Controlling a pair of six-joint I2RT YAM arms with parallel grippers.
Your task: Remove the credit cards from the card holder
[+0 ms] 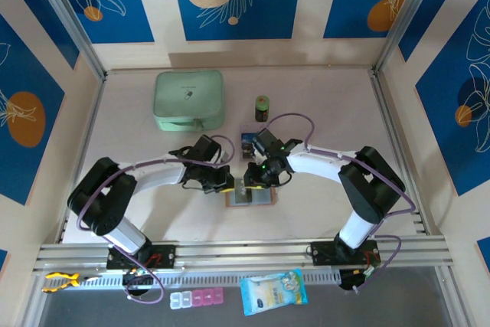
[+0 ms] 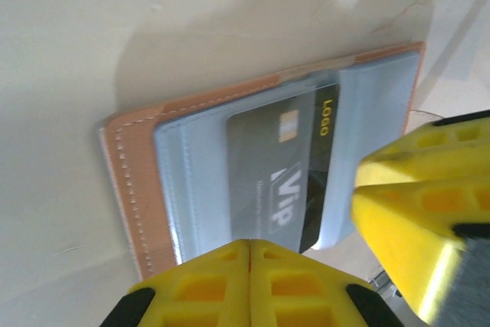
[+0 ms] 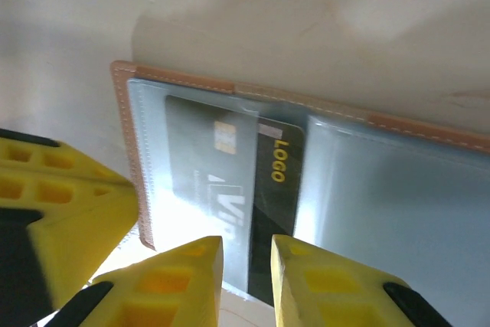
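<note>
Top external view: the pink card holder (image 1: 253,198) lies open and flat on the table (image 1: 329,97), a bit below the middle of the frame. The two arms meet right above it. The left gripper (image 1: 223,183) is at its left edge and the right gripper (image 1: 255,180) is over its top, so they hide part of it. A small dark blue card (image 1: 249,143) lies on the table just above them, next to the right arm. A big mint-green case (image 1: 189,99) sits in the upper left. A little green jar (image 1: 262,108) stands near it, in the upper middle. Both are well apart from the card holder.

In the left wrist view, the left gripper (image 2: 250,249) has its yellow fingers pressed tight together with nothing between them. Above it is the card holder (image 2: 126,181), with a dark card (image 2: 276,166) tucked in a clear pocket. The right gripper (image 2: 398,189) covers the lower right.

In the right wrist view, the right gripper (image 3: 246,249) has its fingers a little apart. The bottom end of the dark card (image 3: 207,166) shows in the gap. I cannot tell if they pinch it. The card holder (image 3: 398,197) runs across the frame.
</note>
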